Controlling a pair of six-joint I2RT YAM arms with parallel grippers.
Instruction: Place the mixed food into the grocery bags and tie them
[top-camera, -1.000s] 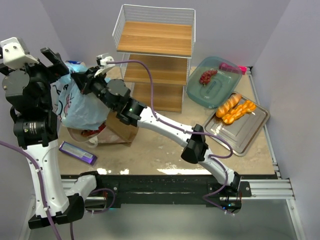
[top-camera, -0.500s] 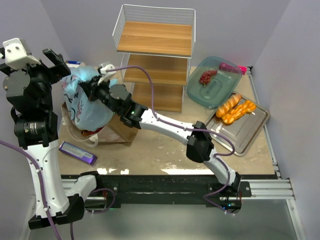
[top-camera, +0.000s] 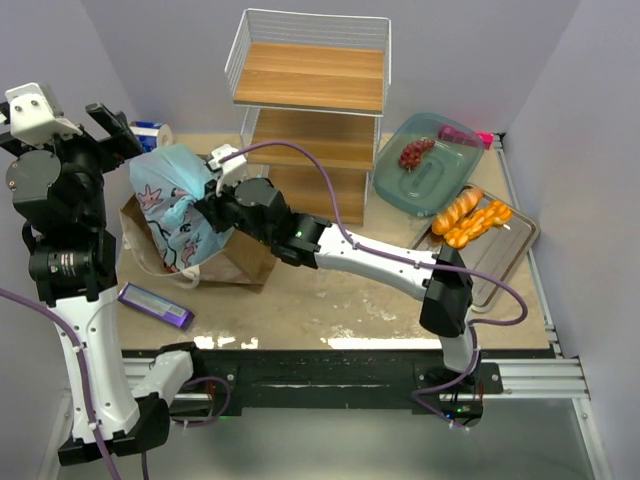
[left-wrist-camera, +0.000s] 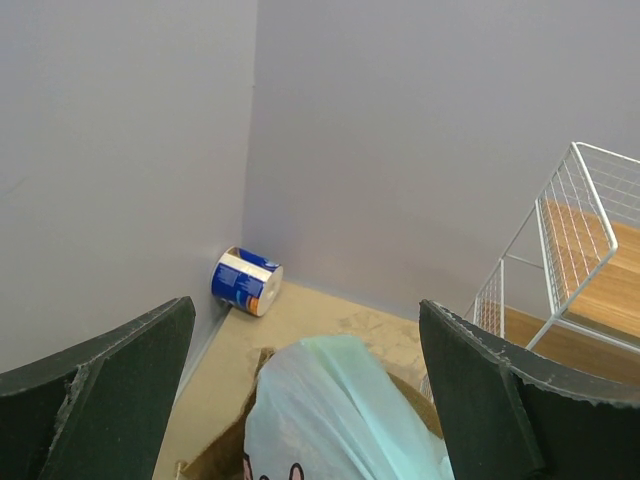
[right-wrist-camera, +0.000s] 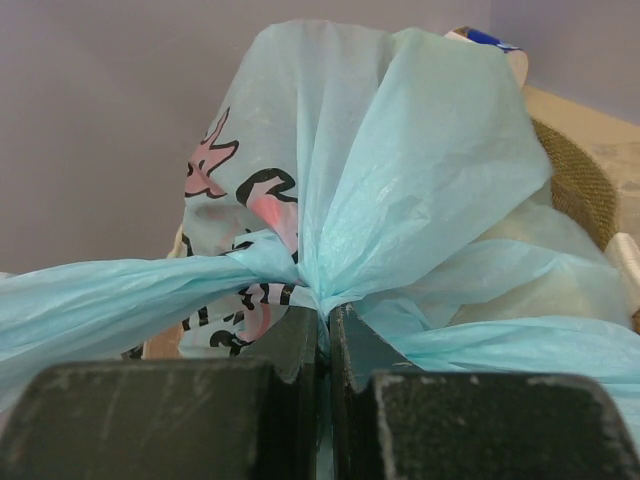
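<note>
Here the right gripper (right-wrist-camera: 322, 330) pinches the light-blue plastic bag (right-wrist-camera: 400, 150); the left gripper (left-wrist-camera: 305, 305) gapes wide, empty.

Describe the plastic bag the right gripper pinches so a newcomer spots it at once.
Find the white wire shelf unit; left of its base stands a brown paper bag. The light-blue plastic bag bulges above it, pinched by the right gripper. It alone is thin film printed with pink-and-black figures.

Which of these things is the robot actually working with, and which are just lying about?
Job: blue plastic bag, pinched by the right gripper; brown paper bag.
Lying about: purple bar; blue-and-white roll; wire shelf; teal dish; metal tray; breads.
</note>
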